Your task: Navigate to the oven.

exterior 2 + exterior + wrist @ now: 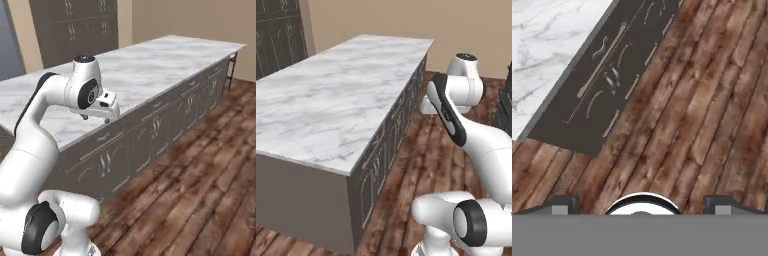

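The oven is out of view. My gripper (641,205) hangs over the wooden floor (702,100) beside a long kitchen island, pointing down. Its two dark fingertips (559,204) stand far apart at the bottom of the hand view, open, with nothing between them. In the right base view the hand (102,107) sits just in front of the island's near edge, and in the left base view the wrist (428,104) hovers over the aisle to the island's right.
The island has a white marble top (331,100) (150,65) and dark cabinet fronts (391,140) (150,135) (612,75). Tall dark cabinets (278,35) (85,25) stand against the beige wall behind it. A dark unit (504,102) edges the aisle's right side.
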Motion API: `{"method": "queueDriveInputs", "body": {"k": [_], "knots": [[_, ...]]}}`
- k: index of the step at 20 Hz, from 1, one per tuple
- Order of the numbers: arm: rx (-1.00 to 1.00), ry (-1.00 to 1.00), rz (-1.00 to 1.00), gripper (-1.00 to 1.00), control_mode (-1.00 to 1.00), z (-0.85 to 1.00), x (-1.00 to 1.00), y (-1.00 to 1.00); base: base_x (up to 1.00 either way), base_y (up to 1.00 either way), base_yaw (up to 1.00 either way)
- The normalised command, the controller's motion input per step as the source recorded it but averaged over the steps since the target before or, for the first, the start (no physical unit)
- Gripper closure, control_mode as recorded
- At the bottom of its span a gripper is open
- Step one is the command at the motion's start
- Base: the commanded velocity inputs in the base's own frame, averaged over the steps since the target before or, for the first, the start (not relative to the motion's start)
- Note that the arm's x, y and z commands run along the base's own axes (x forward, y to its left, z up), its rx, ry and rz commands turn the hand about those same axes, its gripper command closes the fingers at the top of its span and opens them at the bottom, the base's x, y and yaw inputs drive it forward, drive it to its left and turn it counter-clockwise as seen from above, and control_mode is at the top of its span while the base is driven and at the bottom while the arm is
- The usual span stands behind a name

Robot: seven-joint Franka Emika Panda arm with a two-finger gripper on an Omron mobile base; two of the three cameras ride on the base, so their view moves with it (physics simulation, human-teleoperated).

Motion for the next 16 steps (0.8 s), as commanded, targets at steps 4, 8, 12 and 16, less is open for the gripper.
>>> {"method": "queueDriveInputs", "body": {"k": [4,8,12,16], "knots": [[0.00,0.00,0.00,-1.00,1.00,0.00,0.00,0.00,0.00,0.35,0.89],[0.00,0.00,0.00,-1.00,1.00,0.00,0.00,0.00,0.00,0.35,0.89],[0.00,0.00,0.00,-1.00,1.00,0.00,0.00,0.00,0.00,0.36,0.87],[0.00,0.00,0.00,-1.00,1.00,0.00,0.00,0.00,0.13,0.32,0.80]]}}
